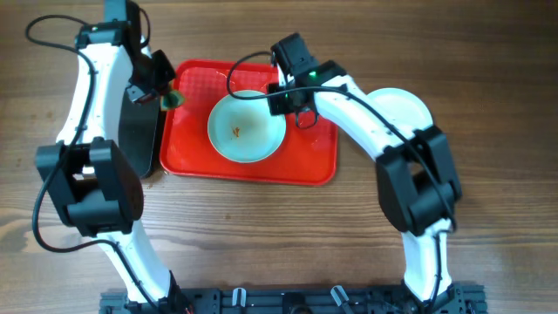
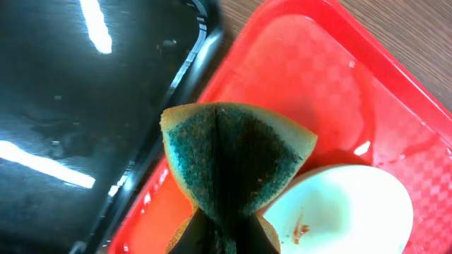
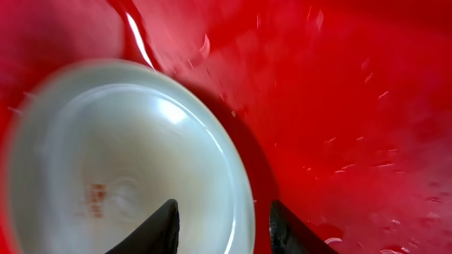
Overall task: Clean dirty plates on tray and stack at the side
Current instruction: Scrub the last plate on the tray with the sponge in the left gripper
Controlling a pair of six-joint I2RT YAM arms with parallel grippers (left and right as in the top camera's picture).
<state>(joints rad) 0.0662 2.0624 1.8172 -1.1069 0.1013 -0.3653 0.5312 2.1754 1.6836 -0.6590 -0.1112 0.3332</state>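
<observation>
— What does the plate [image 1: 247,126] look like?

— Round, pale mint-white, with a small orange-brown smear [image 1: 235,133] near its centre. It lies in the middle of the red tray [image 1: 305,166], a little toward the tray's lower edge in the overhead view.

— Any others?

— A second plate [image 1: 405,106] sits on the wooden table [image 1: 261,235] at the right of the frame, off the tray and partly hidden behind the right arm.

— What is around the first one?

— The right gripper [image 3: 224,229] is at its upper right rim. In the wrist view its fingers are moderately spread, one over the plate's face and one over the tray, with the rim between them. That picture is blurred, and a strip of red shows between rim and outer finger.

— And the other arm?

— The left gripper [image 2: 220,233] pinches a sponge [image 2: 236,159], green and scratchy on the face we see, yellow at the edges, folded along the middle. It hangs over the tray's upper left corner, beside the black tray [image 1: 139,131], which adjoins the red one's left edge.

— Which way do things run?

— The plate is round, so it has no long axis. The red tray's long side runs left to right across the overhead frame.
</observation>
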